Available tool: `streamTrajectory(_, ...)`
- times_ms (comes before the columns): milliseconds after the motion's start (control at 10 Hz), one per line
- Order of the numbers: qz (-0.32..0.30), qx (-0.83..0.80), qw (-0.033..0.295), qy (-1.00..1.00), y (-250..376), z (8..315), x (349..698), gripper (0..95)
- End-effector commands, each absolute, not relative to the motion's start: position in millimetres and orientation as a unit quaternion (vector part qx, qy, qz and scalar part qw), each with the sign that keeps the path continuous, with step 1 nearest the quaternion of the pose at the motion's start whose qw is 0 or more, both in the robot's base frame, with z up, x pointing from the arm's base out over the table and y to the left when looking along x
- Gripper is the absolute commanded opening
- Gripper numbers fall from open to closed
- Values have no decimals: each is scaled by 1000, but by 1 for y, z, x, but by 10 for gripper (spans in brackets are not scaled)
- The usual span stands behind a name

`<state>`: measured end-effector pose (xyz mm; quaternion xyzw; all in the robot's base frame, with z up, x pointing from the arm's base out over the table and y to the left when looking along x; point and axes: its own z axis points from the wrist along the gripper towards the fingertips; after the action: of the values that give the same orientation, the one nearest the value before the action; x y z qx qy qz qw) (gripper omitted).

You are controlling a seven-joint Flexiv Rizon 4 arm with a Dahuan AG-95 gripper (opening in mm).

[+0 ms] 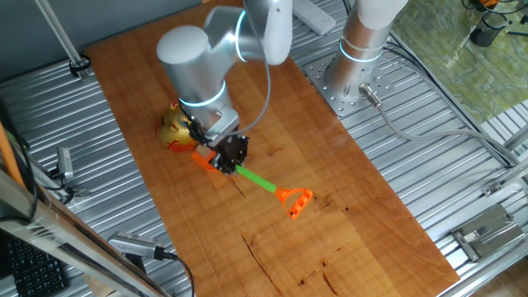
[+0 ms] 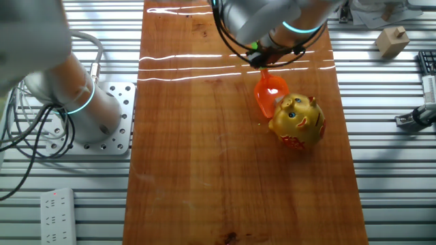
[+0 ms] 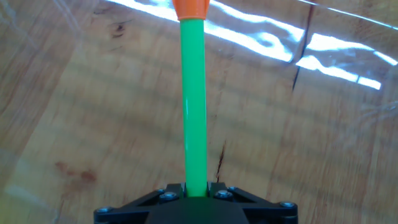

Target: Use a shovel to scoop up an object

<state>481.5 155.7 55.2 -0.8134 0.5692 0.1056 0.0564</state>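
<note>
A: Wooden desk (image 1: 363, 206) underneath everything, ribbed metal on both sides. Silver arm (image 1: 194, 62) bent low over the far half. Golden pig figurine (image 2: 297, 121) next in size, upright.

B: And the shovel (image 1: 257, 179)?

A: Flat or nearly flat on the desk, held by the tool (image 1: 229, 153). Orange blade (image 2: 270, 94) just beside the figurine, perhaps touching it; impossible to say from the other fixed view. Green shaft (image 3: 193, 99) running away from the arm to the orange D-loop (image 1: 294, 200).

B: Tool state?

A: Pinching the green shaft close to the blade end, going by the hand view, where the shaft disappears into the black body at the bottom edge. Fingertips themselves out of sight.

B: The cube?

A: At the orange blade, beside the figurine. One tan block (image 2: 392, 40) out on the metal rails, well apart from the blade and probably not the target.

B: Advice for the scoop?

A: Keep the blade's leading edge low and level against the wood. Slide slowly, straight at the cube, steering clear of the figurine. Tilt up only once the cube sits well inside. Hold the grip firm; thin shaft, likely to twist.
</note>
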Motion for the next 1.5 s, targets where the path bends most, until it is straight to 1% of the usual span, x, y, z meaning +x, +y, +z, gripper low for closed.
streamTrajectory(100, 100, -799, 43, 592, 168, 58, 481, 0)
streamTrajectory(300, 92, -773, 36, 626, 184, 64, 480, 0)
streamTrajectory(500, 71, -732, 30, 676, 207, 70, 477, 0)
streamTrajectory(700, 57, -693, 29, 718, 225, 69, 474, 0)
streamTrajectory(900, 47, -663, 36, 746, 239, 70, 473, 0)
streamTrajectory(1100, 23, -639, 27, 769, 254, 74, 475, 0)
streamTrajectory(1200, 16, -633, 24, 774, 256, 74, 476, 0)
streamTrajectory(1300, 0, -626, 13, 779, 257, 73, 476, 0)
streamTrajectory(1500, -13, -609, 3, 793, 257, 71, 475, 0)
